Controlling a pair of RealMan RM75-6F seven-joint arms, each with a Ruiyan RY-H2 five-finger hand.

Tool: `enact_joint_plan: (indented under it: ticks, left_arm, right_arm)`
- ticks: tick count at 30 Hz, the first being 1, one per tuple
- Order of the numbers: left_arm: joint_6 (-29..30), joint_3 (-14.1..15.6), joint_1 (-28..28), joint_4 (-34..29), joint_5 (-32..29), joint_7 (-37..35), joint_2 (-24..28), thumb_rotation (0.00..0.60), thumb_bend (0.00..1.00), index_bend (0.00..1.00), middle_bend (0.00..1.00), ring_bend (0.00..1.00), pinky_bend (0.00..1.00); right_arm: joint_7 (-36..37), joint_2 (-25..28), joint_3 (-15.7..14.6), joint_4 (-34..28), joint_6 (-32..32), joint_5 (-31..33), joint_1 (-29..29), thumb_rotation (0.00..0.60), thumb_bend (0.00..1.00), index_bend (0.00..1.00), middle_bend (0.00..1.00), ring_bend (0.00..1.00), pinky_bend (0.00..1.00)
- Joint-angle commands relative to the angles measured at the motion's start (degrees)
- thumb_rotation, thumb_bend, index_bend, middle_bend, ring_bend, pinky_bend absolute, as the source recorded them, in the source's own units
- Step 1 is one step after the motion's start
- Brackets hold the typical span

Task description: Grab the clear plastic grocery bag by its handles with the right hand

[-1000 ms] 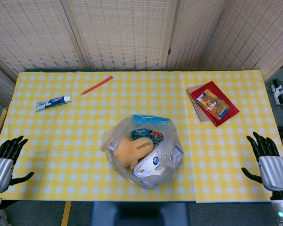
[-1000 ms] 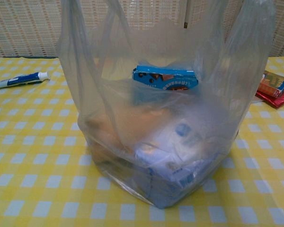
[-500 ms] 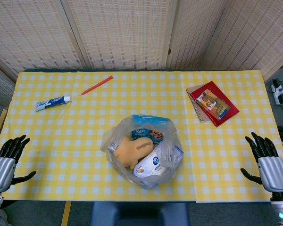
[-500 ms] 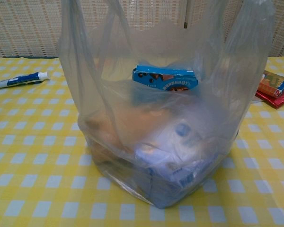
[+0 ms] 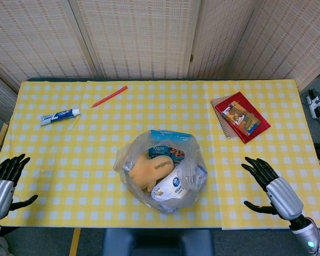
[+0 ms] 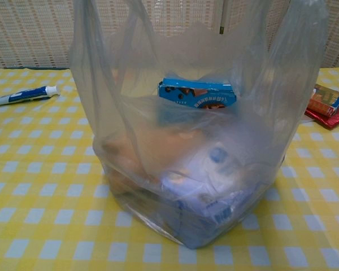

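Approach is the step in hand: right hand (image 5: pixel 268 184), fingers spread and empty, hovers beside the clear plastic grocery bag (image 5: pixel 162 172) standing mid-tabletop (image 5: pixel 96 149). Next it must reach the upright handles (image 6: pixel 110 34) and close around them.

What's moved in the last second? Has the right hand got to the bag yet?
Only the right hand has moved: it has swung inward from the table's right edge toward the clear plastic bag, fingers spread, holding nothing. It has not reached the bag yet; bare tablecloth lies between them. The left hand, bag, toothpaste tube, red pen and red book are where they were.
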Motion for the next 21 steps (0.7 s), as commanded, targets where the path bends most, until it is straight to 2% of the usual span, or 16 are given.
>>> enact_joint_plan:
  ticks: [1, 4, 12, 21]
  left_arm:
    - [-0.1, -0.1, -0.1, 0.1, -0.1, -0.1, 0.0, 0.600, 0.10, 0.06, 0.07, 0.03, 0.00]
    - [-0.1, -0.1, -0.1, 0.2, -0.2, -0.4, 0.0, 0.600, 0.10, 0.06, 0.07, 0.03, 0.00]
    - [0.0, -0.1, -0.1, 0.3, 0.0, -1.1, 0.2, 0.600, 0.10, 0.06, 0.07, 0.03, 0.00]
    - [1.0, -0.1, 0.4, 0.3, 0.3, -2.1, 0.7, 0.600, 0.10, 0.06, 0.07, 0.03, 0.00]
  right_arm:
    - [7.0, 1.3, -2.2, 0.2, 0.8, -5.0, 3.8, 0.600, 0.22, 0.00, 0.00, 0.00, 0.00]
    - [10.4, 2.0, -3.1, -0.4, 0.6, -6.9, 5.8, 0.600, 0.22, 0.00, 0.00, 0.00, 0.00]
    - [12.7, 0.4, -3.2, -0.5, -0.1, -9.2, 9.8, 0.600, 0.22, 0.00, 0.00, 0.00, 0.00]
    - [19.6, -1.2, -3.2, -0.8, -2.2, -8.2, 14.8, 0.600, 0.22, 0.00, 0.00, 0.00, 0.00]
